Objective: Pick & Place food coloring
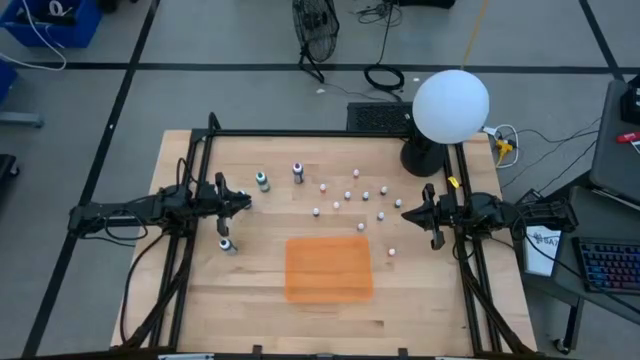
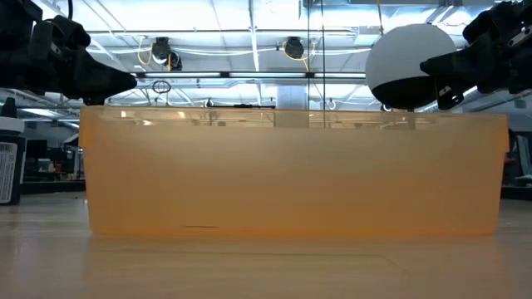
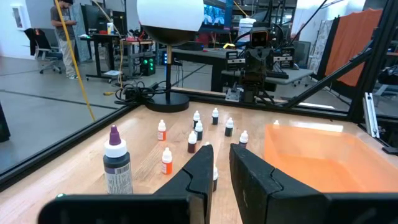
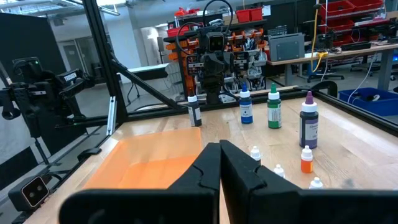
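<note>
My left gripper (image 1: 246, 203) hangs slightly open and empty above the wooden table (image 1: 420, 300), on its left side; my right gripper (image 1: 406, 212) hangs with its fingers pressed together on nothing, on the right side. The food coloring bottles stand upright on the table: a teal one (image 1: 262, 181), a purple-capped one (image 1: 298, 172) and a dark one (image 1: 227, 244). Small dropper bottles (image 1: 351, 196) lie scattered between my grippers. The orange tray (image 1: 328, 267) sits nearer the front edge.
</note>
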`<action>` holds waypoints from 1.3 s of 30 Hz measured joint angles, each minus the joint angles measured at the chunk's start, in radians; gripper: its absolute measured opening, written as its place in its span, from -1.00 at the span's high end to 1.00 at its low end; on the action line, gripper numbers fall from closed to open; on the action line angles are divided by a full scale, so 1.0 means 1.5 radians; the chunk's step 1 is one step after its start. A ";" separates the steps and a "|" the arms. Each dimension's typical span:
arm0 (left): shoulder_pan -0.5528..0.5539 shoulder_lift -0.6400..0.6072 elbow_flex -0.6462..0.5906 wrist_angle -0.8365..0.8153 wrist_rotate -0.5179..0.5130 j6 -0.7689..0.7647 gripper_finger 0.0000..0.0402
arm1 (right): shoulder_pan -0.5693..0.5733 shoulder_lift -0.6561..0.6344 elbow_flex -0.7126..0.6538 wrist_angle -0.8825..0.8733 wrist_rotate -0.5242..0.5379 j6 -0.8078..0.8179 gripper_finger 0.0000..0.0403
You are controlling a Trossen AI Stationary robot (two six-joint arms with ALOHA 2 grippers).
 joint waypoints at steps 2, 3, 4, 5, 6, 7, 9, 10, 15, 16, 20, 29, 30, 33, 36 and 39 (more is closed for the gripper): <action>0.000 0.000 0.000 0.000 0.000 0.000 0.72 | 0.000 0.000 0.000 0.000 0.000 0.000 1.00; 0.000 0.000 0.000 0.000 0.000 0.000 0.72 | 0.000 0.000 0.000 0.000 0.000 0.000 1.00; 0.000 0.000 0.000 0.000 0.000 0.000 0.72 | 0.000 0.000 0.000 0.000 0.000 0.000 1.00; 0.000 0.000 0.000 0.000 0.000 0.000 0.72 | 0.000 0.000 0.000 0.000 0.000 0.000 1.00; 0.000 0.000 0.000 0.000 0.000 0.000 0.72 | 0.000 0.000 0.000 0.000 0.000 0.000 1.00; 0.000 0.000 0.000 0.000 0.000 0.000 0.72 | 0.000 0.000 0.000 0.000 0.000 0.001 1.00; 0.000 0.000 0.000 0.000 0.000 0.000 0.72 | 0.000 0.000 0.000 0.000 0.000 0.012 1.00; 0.000 0.000 0.000 0.000 0.000 0.000 0.72 | 0.000 0.000 0.000 0.002 0.000 0.024 1.00; 0.000 0.000 0.000 0.000 0.000 0.000 0.72 | 0.000 0.000 0.000 0.041 0.002 0.132 1.00; 0.000 0.000 0.000 0.000 0.000 0.000 0.72 | 0.000 0.000 0.000 0.045 0.002 0.143 1.00; 0.000 0.000 0.000 0.000 0.000 0.000 0.72 | 0.000 0.000 0.000 0.070 0.002 0.161 1.00; 0.000 0.000 0.000 0.000 0.000 0.000 0.72 | 0.000 0.029 0.052 0.055 0.071 0.075 1.00; 0.000 0.000 0.000 0.000 0.000 0.000 0.72 | 0.004 0.049 0.079 0.014 0.068 0.072 1.00; 0.000 0.000 0.000 0.000 0.000 0.000 0.72 | 0.023 0.129 0.199 -0.042 0.081 0.066 1.00; 0.000 0.001 0.000 0.000 0.000 0.000 0.72 | 0.053 0.262 0.303 -0.134 0.109 0.071 0.97; 0.000 0.001 0.000 0.000 0.000 0.000 0.72 | 0.086 0.410 0.429 -0.231 0.109 0.082 0.89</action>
